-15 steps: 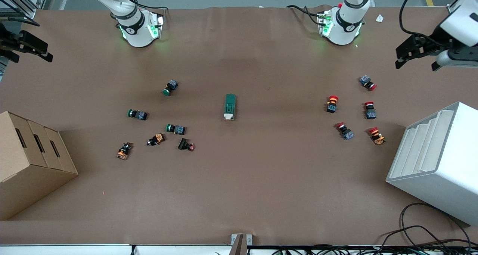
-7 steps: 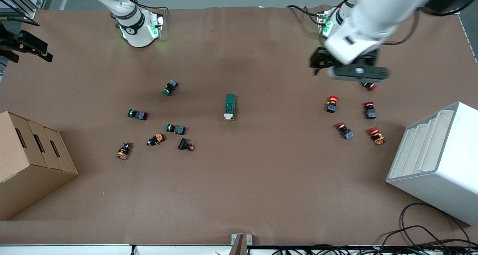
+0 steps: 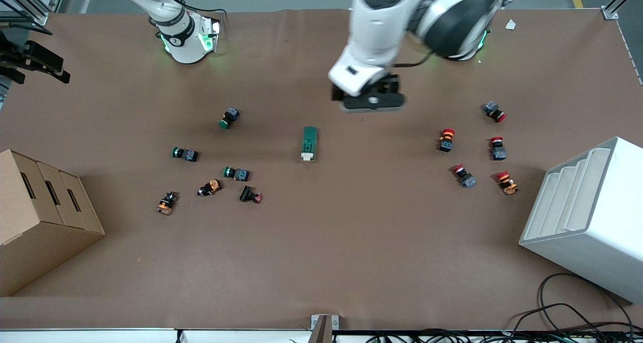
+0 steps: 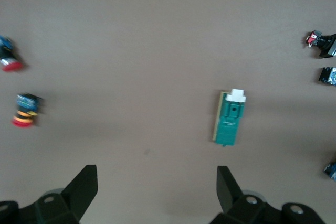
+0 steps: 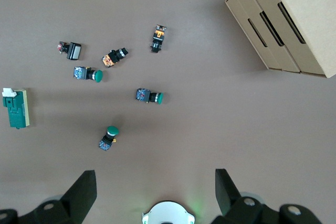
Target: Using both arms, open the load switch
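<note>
The load switch (image 3: pixel 309 143) is a dark green oblong block lying flat at the middle of the table, its white toggle end nearer the front camera. It also shows in the left wrist view (image 4: pixel 231 117) and the right wrist view (image 5: pixel 16 108). My left gripper (image 3: pixel 371 98) hangs open over bare table, just toward the left arm's end from the switch; nothing is between its fingers (image 4: pixel 156 172). My right gripper (image 5: pixel 155 176) is open and empty, high over the table, and waits at the table's edge.
Green-capped and orange push buttons (image 3: pixel 235 173) lie scattered toward the right arm's end. Red mushroom buttons (image 3: pixel 446 139) lie toward the left arm's end. A cardboard box (image 3: pixel 40 217) and a white stepped bin (image 3: pixel 587 217) stand at the table's two ends.
The left arm has swung from its end of the table toward the middle, bringing its open gripper close to the load switch. The right arm and the switch have not moved.
</note>
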Robot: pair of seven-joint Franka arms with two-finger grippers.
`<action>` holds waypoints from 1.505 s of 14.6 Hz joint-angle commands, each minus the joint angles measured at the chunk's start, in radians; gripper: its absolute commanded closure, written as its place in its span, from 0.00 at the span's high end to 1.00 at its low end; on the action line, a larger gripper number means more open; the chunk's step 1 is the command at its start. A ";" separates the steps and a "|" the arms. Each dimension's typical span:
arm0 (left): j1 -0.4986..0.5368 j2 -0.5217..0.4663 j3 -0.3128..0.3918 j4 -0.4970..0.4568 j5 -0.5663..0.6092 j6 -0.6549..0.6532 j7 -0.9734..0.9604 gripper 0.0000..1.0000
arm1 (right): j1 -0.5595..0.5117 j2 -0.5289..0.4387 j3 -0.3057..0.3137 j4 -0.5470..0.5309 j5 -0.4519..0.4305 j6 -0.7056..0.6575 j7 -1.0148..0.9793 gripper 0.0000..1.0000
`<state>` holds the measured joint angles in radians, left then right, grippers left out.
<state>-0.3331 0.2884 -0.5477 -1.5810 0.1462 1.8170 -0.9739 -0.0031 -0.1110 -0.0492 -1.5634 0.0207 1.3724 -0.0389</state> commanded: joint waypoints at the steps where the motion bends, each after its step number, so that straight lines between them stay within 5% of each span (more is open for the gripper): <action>1: -0.098 0.081 0.000 -0.011 0.100 0.094 -0.223 1.00 | -0.012 -0.013 -0.001 0.015 0.007 -0.006 -0.012 1.00; 10: -0.343 0.328 0.000 -0.095 0.571 0.297 -0.839 1.00 | -0.011 0.071 -0.011 0.023 -0.008 -0.001 -0.015 1.00; 14: -0.379 0.385 -0.001 -0.204 0.887 0.350 -1.083 1.00 | -0.005 0.113 -0.011 0.013 -0.033 -0.006 0.016 1.00; 22: -0.428 0.459 0.011 -0.333 1.476 0.328 -1.466 0.98 | 0.204 0.157 0.000 -0.034 -0.010 0.022 0.699 1.00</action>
<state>-0.7605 0.7533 -0.5455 -1.8705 1.5130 2.1565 -2.3816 0.1471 0.0283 -0.0457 -1.5809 0.0065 1.3768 0.5049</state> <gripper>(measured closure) 0.022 0.000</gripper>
